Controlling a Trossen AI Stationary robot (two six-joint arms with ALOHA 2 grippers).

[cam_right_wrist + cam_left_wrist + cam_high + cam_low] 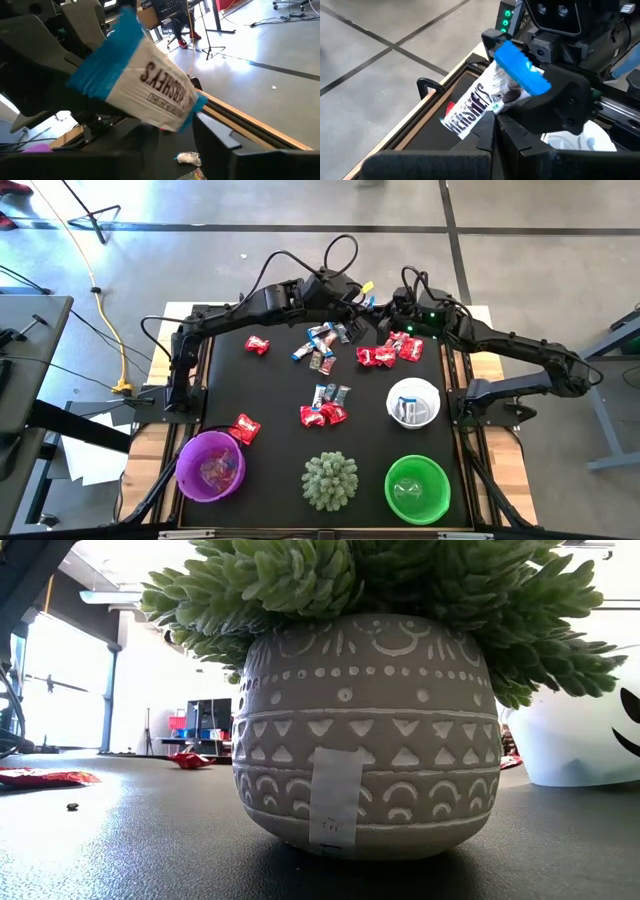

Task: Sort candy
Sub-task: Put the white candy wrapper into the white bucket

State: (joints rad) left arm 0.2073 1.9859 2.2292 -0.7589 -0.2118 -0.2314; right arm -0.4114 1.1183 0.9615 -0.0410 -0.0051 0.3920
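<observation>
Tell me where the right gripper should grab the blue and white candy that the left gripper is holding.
Probably its free end, opposite the left gripper's pinch. The candy is flat and sticks out toward the right gripper, so come straight at that end, one finger on each flat face.

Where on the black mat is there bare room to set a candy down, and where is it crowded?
Bare black mat lies between the lone red candy and the red candy by the purple bowl; another patch sits between the white bowl and green bowl. The far middle is crowded with blue-and-white candies and red candies.
</observation>
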